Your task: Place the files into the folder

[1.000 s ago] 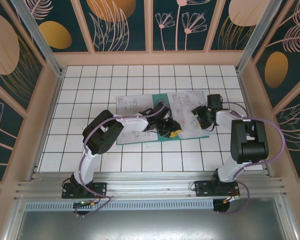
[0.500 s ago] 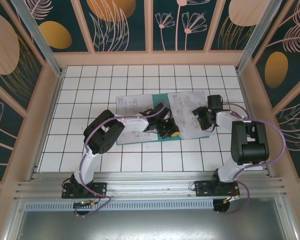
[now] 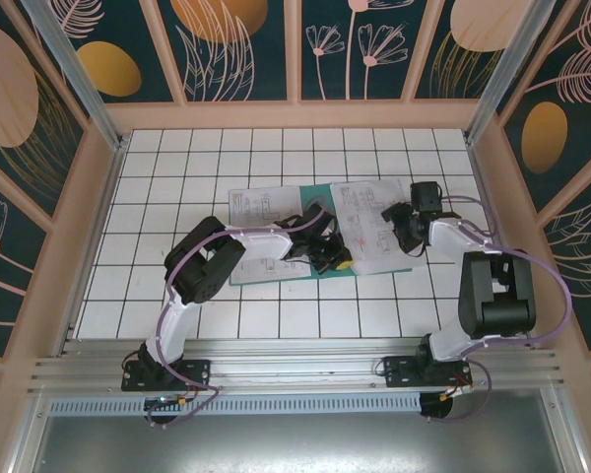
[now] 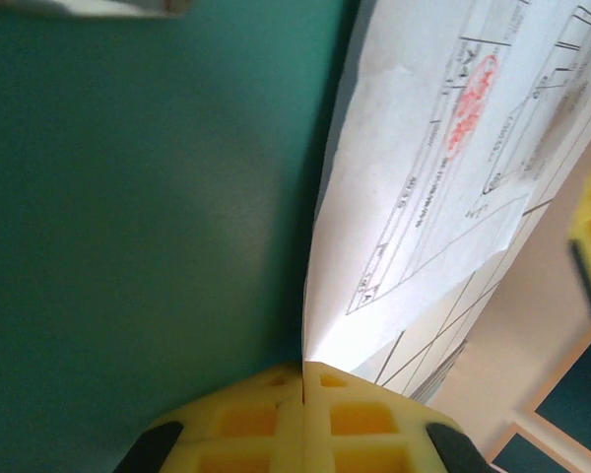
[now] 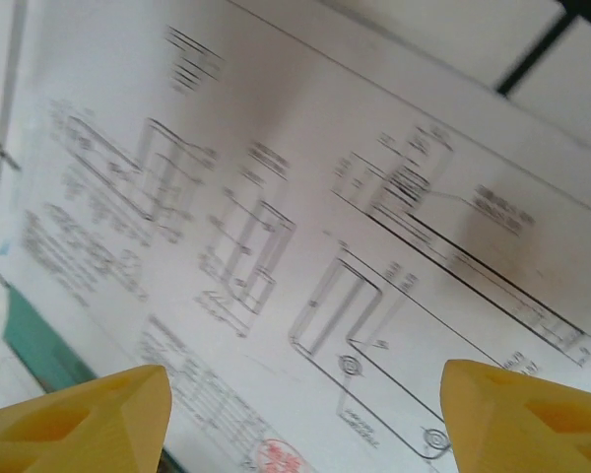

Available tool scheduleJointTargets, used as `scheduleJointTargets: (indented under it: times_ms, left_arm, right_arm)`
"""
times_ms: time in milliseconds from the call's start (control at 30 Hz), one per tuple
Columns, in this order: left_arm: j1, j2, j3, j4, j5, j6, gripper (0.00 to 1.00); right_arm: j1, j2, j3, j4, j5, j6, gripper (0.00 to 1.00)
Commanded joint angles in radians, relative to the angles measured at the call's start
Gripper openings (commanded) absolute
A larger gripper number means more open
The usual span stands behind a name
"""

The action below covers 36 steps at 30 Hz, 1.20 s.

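Observation:
The teal-green folder (image 3: 317,197) lies open mid-table. One printed sheet (image 3: 261,207) rests on its left half, and another of the files (image 3: 366,212) covers the right half. My left gripper (image 3: 337,261) is low at the folder's front edge. In the left wrist view it (image 4: 303,370) is shut on the near edge of the right sheet (image 4: 414,197), with the teal cover (image 4: 138,227) beside it. My right gripper (image 3: 402,225) hovers over the right sheet's right part. In the right wrist view it (image 5: 305,414) is open over the diagrams (image 5: 305,197).
The white tiled tabletop (image 3: 143,304) is ringed by a low wooden wall (image 3: 295,115). Tiles show past the sheet's edge (image 5: 571,39) in the right wrist view. A sliver of teal cover (image 5: 39,345) peeks out under the sheet.
My right gripper has risen slightly over the right sheet, and its elbow swung outward. The left gripper has stayed at the sheet's front edge.

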Motion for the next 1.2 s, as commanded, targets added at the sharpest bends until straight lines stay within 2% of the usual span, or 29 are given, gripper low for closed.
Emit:
scheduleJointTargets:
  times_ms: [0,133,667,1167]
  left_arm:
    - [0.019,-0.051,-0.051,0.013,0.028,-0.021,0.00]
    - [0.037,-0.068,-0.089,0.051,0.055,-0.046,0.00]
    - [0.064,-0.127,-0.126,0.007,0.053,-0.049,0.00]
    - [0.076,-0.169,-0.160,-0.047,0.012,-0.029,0.00]
  right_arm:
    - [0.011,-0.048,0.041,-0.043,0.050,-0.054,0.74]
    - [0.023,-0.071,0.043,-0.043,0.047,-0.059,0.73]
    - [0.032,-0.063,0.027,-0.004,0.008,-0.056,0.73]
    - [0.055,0.044,-0.012,0.091,-0.129,-0.029,0.72]
